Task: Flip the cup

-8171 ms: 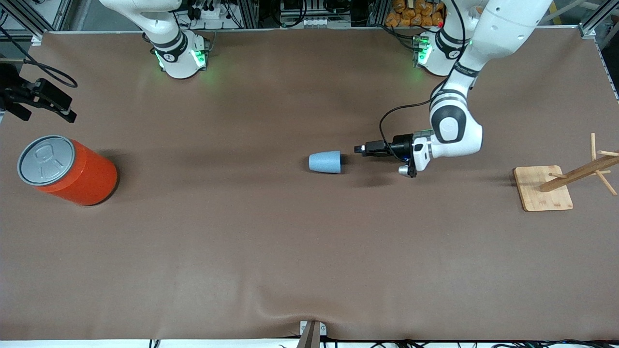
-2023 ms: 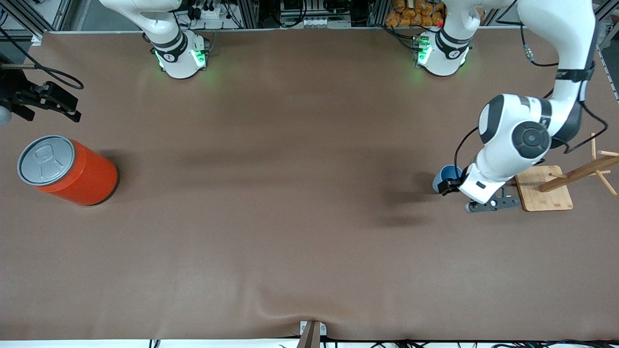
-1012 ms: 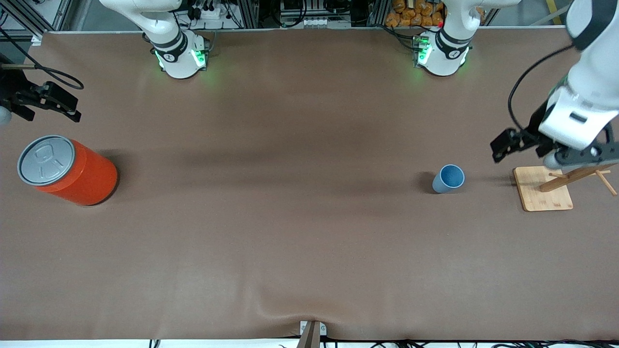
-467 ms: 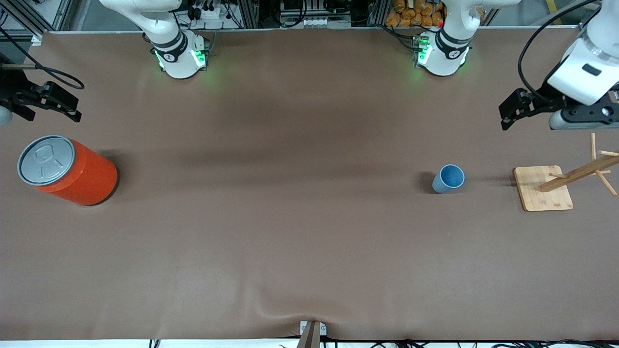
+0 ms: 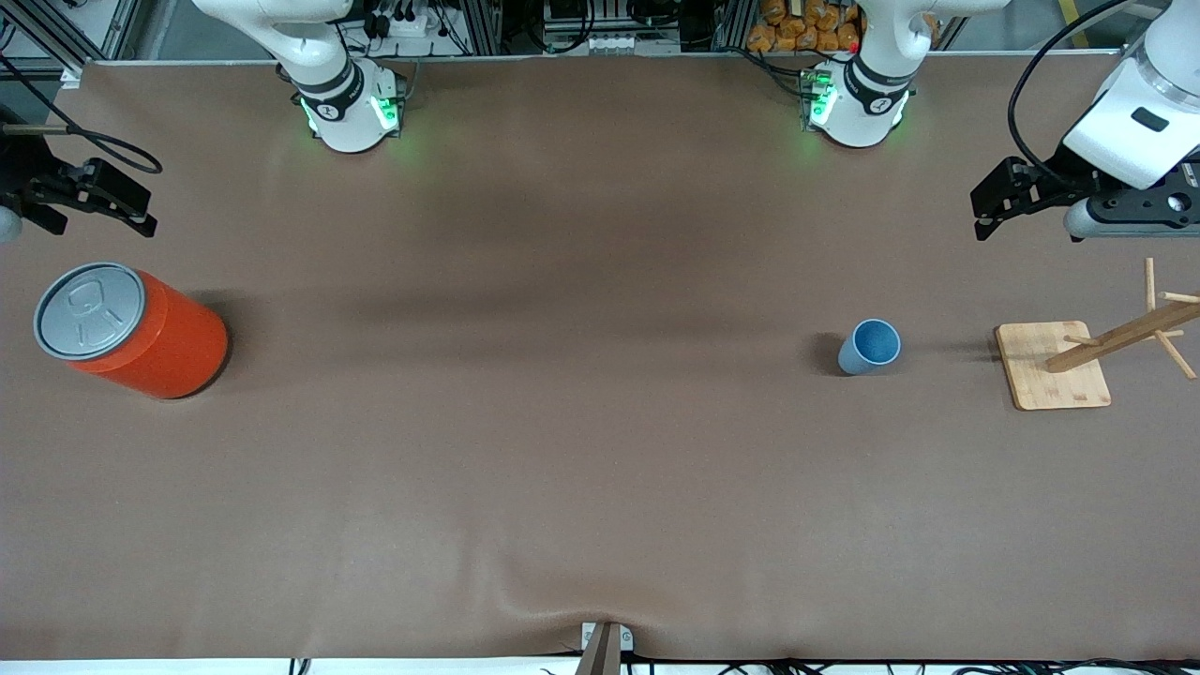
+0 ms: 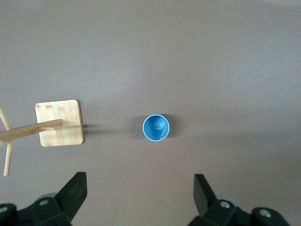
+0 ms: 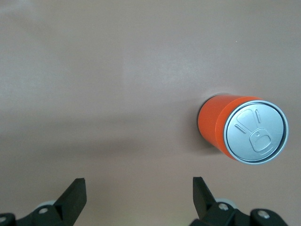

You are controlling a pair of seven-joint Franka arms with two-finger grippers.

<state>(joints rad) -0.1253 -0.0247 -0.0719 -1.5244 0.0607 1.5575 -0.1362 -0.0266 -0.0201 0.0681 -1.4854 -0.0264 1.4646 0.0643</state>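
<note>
The light-blue cup (image 5: 870,346) stands upright on the brown table, mouth up, toward the left arm's end and apart from both grippers. In the left wrist view the cup (image 6: 155,127) shows from above with its open mouth facing up. My left gripper (image 5: 982,208) is open and empty, raised over the table by the wooden rack; in its wrist view (image 6: 139,179) the jaws stand wide apart. My right gripper (image 5: 141,211) is open and empty, waiting raised over the table by the orange can; it also shows in its wrist view (image 7: 138,181).
A large orange can with a grey lid (image 5: 131,330) stands at the right arm's end and shows in the right wrist view (image 7: 242,129). A wooden rack on a square base (image 5: 1052,364) stands beside the cup; it also shows in the left wrist view (image 6: 59,123).
The cup lay on its side mid-table; the left gripper set it upright near the rack, let go and rose away. In the last half second it barely moved. The right arm stayed still.
</note>
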